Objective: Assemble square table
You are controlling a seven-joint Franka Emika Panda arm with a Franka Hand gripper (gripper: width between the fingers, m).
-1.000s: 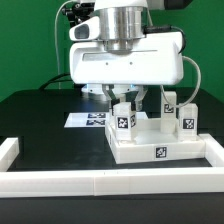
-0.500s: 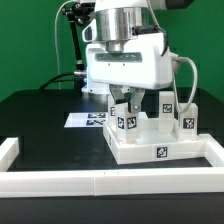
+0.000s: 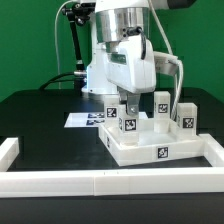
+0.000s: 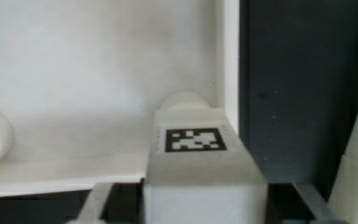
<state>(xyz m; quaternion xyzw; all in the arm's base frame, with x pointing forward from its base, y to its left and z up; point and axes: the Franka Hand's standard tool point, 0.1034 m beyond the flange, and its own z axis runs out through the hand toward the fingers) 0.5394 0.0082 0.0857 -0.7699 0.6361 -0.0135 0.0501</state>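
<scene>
The main risk I see is the leg cross-threading or tipping if the tool turns it off-axis. The tool is clenched on that leg, directly below the wrist, standing on the square top (three other legs stand nearby) on the black tabletop

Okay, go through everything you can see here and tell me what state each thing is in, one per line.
square tabletop: lying flat on the black table, against the right border rail.
leg under the gripper: upright on the tabletop, gripper around it.
three other legs and: upright on the tabletop, free.
marker board: flat on the table.
border rails: resting on the table.
</scene>
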